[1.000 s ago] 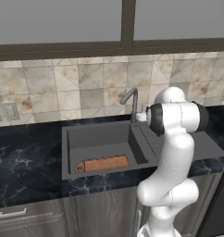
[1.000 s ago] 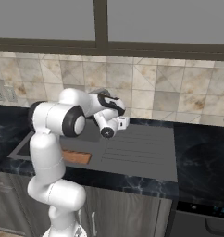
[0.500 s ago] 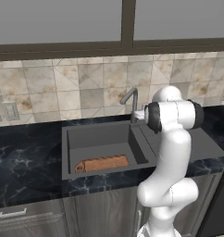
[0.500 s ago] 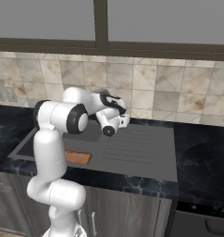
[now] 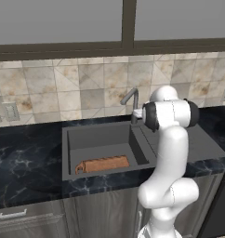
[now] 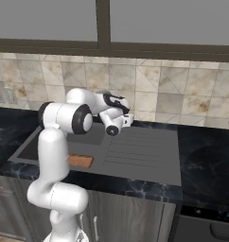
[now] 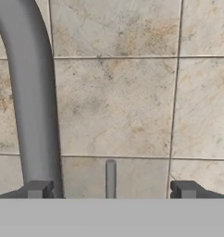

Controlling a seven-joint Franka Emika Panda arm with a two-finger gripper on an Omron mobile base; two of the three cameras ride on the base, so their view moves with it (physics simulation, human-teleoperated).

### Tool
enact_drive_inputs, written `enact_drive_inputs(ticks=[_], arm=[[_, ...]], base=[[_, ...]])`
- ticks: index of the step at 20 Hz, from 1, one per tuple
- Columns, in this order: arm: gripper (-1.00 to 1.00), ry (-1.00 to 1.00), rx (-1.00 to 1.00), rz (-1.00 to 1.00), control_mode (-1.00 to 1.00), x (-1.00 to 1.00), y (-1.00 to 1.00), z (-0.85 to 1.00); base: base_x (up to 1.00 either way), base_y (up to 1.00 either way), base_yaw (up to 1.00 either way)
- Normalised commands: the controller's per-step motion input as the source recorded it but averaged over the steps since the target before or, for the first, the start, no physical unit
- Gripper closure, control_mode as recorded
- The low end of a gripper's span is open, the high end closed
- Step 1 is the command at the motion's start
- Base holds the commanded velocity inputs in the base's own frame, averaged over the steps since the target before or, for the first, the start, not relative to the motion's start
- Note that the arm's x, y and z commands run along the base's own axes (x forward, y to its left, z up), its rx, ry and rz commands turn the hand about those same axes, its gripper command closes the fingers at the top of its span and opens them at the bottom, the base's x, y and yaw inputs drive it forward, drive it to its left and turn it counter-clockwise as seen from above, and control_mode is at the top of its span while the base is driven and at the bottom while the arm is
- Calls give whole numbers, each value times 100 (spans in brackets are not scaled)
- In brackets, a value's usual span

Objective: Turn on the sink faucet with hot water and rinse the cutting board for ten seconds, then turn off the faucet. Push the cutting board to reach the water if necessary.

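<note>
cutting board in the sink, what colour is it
Reddish-brown wood, seen best in the left base view, where the cutting board lies in the dark grey sink.

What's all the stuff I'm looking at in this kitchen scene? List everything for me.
sink faucet: one, dark grey gooseneck, at the back edge of the sink; its upright pipe fills the left of the hand view, with a thin lever beside it.
cutting board: one, reddish-brown, lying along the front of the basin.
sink: one, dark grey, basin plus ribbed drainboard, set in the counter.
counter: black marble.
wall tiles: beige, behind the counter.
window: grey panes in a dark frame, above the tiles.
wall outlets: pale, on the tiles at far left.
cabinets: grey, below the counter.
hand: one, dark fingertips wide apart, close to the faucet, facing the tiles.
</note>
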Motion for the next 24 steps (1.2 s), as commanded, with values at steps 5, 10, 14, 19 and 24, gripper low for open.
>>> enact_drive_inputs(ticks=[5, 10, 14, 19, 24], arm=[[-100, 0, 0, 0, -100, 14, 0, -3], [-100, 0, 0, 0, -100, 6, 0, -6], [-100, 0, 0, 0, -100, 0, -1, -9], [-100, 0, 0, 0, -100, 0, -12, -9], [-100, 0, 0, 0, -100, 0, -4, -1]], base=[[0, 0, 0], [0, 0, 0], [0, 0, 0], [0, 0, 0], [0, 0, 0]])
